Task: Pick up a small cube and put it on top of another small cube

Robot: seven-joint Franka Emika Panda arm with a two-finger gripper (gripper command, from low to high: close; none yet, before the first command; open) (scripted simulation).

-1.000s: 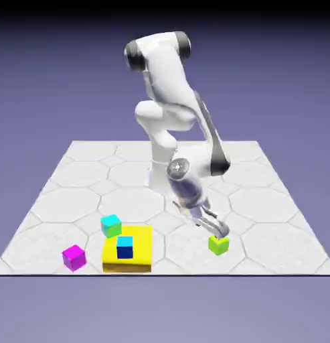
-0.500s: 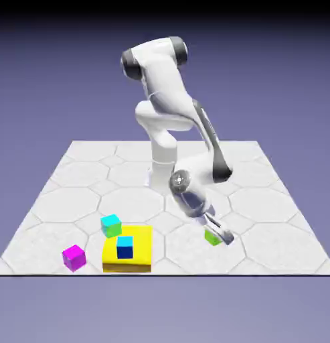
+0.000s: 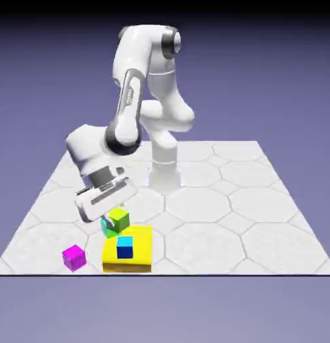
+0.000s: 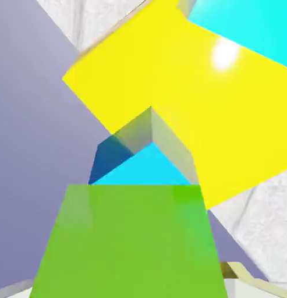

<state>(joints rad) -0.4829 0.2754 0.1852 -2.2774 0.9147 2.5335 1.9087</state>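
Exterior view. The white, jointed robot arm (image 3: 130, 87) is bent over toward the exterior view's left, and its hand (image 3: 116, 215) is tilted. The small lime-green, plain-faced cube (image 3: 119, 220) is held between the fingers, which are closed on it. The held cube is seen overlapping the small turquoise cube (image 3: 106, 228), whose greenish side is partly exposed; whether the two are in contact cannot be told. A flat yellow block (image 3: 142, 249) is placed just beside the turquoise cube, and on it a small cube with a cyan top and dark blue face (image 3: 125, 247) is carried. A small magenta cube (image 3: 74, 258) is situated farther toward the exterior view's left, on the pale desk (image 3: 201, 201) marked with large polygonal outlines.

Hand view. The lower middle is filled by the lime-green cube, large and upright in the frame, with pale finger parts shown at either side. Beyond it, a blue-topped surface is partly covered, the yellow block is spread diagonally, and a bright cyan surface is cut off at the upper right.
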